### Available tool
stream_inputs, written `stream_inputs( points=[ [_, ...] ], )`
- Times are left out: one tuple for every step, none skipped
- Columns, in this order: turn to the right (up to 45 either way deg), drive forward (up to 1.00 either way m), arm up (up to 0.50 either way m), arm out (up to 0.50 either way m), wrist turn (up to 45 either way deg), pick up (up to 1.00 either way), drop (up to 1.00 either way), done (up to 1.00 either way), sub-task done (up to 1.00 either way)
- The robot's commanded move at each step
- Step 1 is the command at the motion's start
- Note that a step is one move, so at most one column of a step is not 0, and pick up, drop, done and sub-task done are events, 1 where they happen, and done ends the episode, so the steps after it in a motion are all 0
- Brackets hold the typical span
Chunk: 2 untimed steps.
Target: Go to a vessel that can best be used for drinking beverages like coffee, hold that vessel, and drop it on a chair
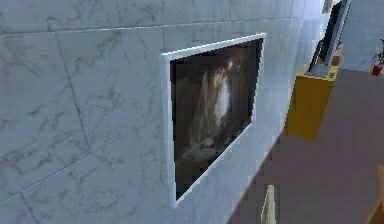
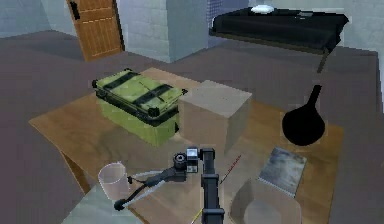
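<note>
a pale see-through cup [image 2: 112,181] stands at the lower left of the frame on the wooden desk [image 2: 70,125], the jaws near it; whether they grip anything cannot be told.

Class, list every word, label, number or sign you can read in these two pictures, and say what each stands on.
None can be read.
The framed picture shows a dim image, no lettering.
The green case, the brown box and the flat grey thing bear no legible print.
</note>
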Motion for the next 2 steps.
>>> stream_inputs(
  points=[
    [0.0,0.0,0.0,0.0,0.0,0.0,1.0,0.0,0.0],
    [0.0,0.0,0.1,0.0,0.0,0.0,0.0,0.0,0.0]
  ],
)
